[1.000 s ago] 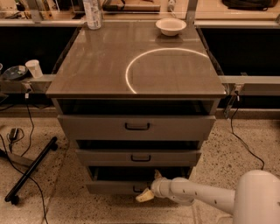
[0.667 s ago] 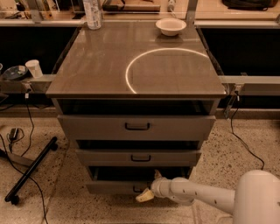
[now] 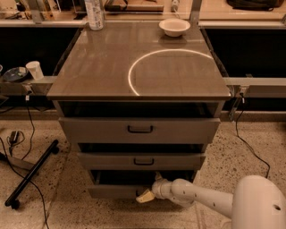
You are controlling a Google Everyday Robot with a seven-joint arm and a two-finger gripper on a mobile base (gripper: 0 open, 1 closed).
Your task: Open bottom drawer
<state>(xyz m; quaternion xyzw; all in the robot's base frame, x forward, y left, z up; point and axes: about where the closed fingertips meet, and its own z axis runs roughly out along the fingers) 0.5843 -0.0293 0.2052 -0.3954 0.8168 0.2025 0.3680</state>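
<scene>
White bowl (image 3: 174,27) and bottle (image 3: 94,14) on cabinet top (image 3: 103,67)

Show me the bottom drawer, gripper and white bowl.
bottom drawer (image 3: 114,191), camera view, left of its front panel.
gripper (image 3: 145,196), camera view, tip at the drawer front's centre.
white bowl (image 3: 174,30), camera view, its side wall.

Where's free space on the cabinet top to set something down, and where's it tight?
Cabinet top: bare across the whole front and middle, and along the back between the bottle and the bowl. Tight: the bottom drawer front, where the gripper sits at its centre. A black stand leg lies on the floor at left.
</scene>
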